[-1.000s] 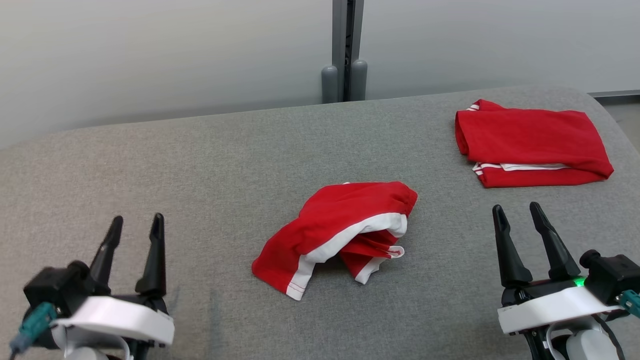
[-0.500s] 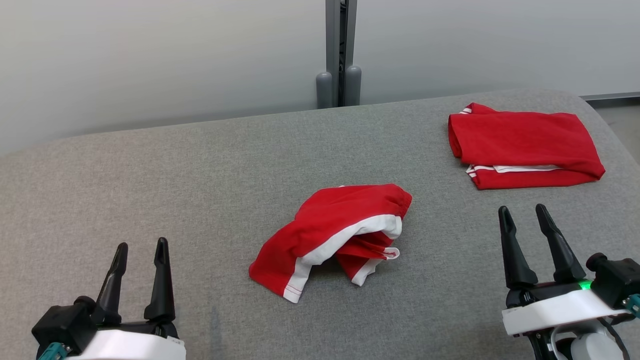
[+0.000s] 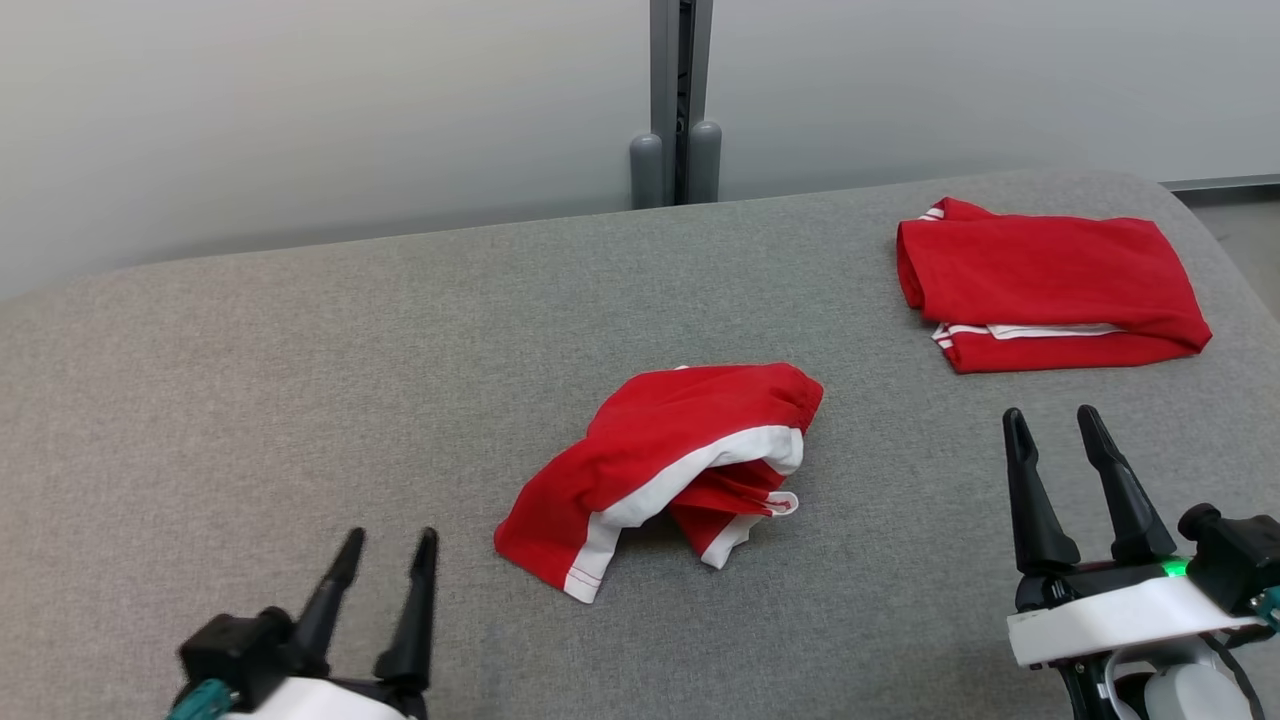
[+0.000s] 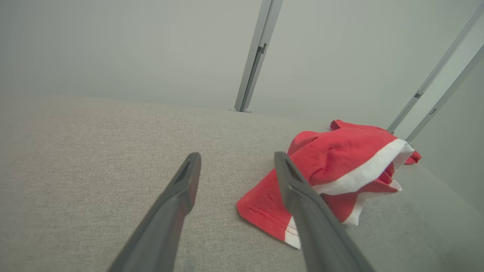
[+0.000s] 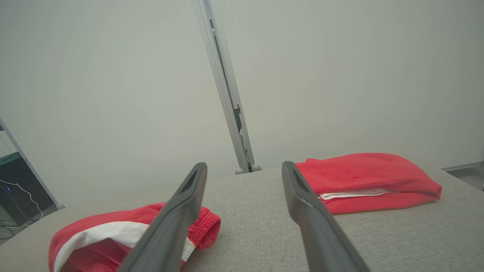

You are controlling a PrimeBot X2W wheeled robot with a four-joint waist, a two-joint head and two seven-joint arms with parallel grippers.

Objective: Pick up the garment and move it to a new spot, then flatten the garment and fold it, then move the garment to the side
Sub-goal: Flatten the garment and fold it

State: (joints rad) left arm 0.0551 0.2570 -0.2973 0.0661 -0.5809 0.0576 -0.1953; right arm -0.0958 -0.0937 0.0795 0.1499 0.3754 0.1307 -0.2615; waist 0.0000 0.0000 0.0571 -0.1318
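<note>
On grey upholstery (image 3: pixel 300 330) the garment (image 3: pixel 660 450) slants near left to far right; left gripper (image 3: pixel 391 540), right gripper (image 3: pixel 1049 415) apart.

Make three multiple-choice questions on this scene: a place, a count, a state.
1. Where on the grey surface lies the folded garment? A. far right B. near left C. centre
2. How many red garments lie there? A. one B. two C. three
3. How are the left gripper and right gripper? A. both open, empty B. both shut on cloth C. one holding cloth
1 A: it lies far right, head view. 2 B: folded one plus crumpled garment at centre. 3 A: fingers apart, nothing between.
</note>
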